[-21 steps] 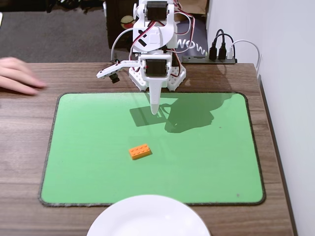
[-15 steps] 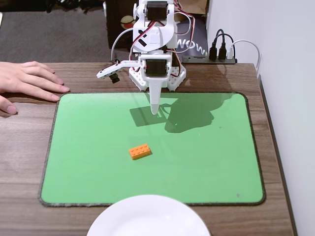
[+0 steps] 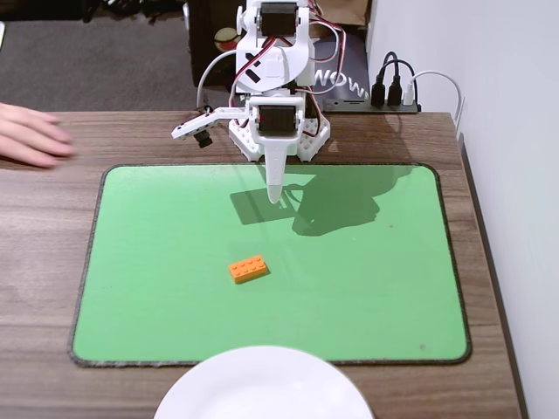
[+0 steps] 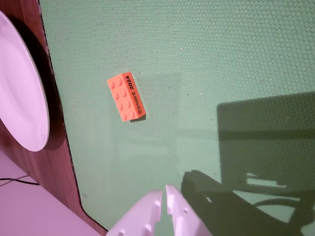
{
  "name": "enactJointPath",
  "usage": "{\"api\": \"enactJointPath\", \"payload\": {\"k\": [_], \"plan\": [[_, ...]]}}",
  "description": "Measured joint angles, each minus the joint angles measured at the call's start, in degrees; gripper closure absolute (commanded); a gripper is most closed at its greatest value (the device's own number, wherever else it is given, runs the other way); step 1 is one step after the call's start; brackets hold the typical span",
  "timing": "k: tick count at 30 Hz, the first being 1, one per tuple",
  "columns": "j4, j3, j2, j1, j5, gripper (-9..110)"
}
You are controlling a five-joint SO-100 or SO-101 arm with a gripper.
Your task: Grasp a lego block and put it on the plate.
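White two-finger tool (image 3: 274, 194) hangs tip-down over far part of green rectangular mat (image 3: 367, 288), fingers together, holding nothing. Wrist view shows fingertips (image 4: 150, 209) nearly touching. Small orange studded plastic lego block (image 3: 248, 269) lies flat mid-mat, apart from tool; wrist view alone shows black print on its side (image 4: 127, 96). Large round glossy white plate (image 3: 262, 388) at near edge of wooden worktop (image 3: 35, 262), empty. Fixed view alone shows human hand (image 3: 31, 135) on worktop at left.
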Motion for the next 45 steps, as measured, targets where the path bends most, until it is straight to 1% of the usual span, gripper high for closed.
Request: {"api": "enactJointPath", "payload": {"k": [31, 45], "plan": [[0.0, 0.0, 0.0, 0.0, 0.0, 101], [0.0, 0.0, 0.0, -1.9, -1.6, 101]]}}
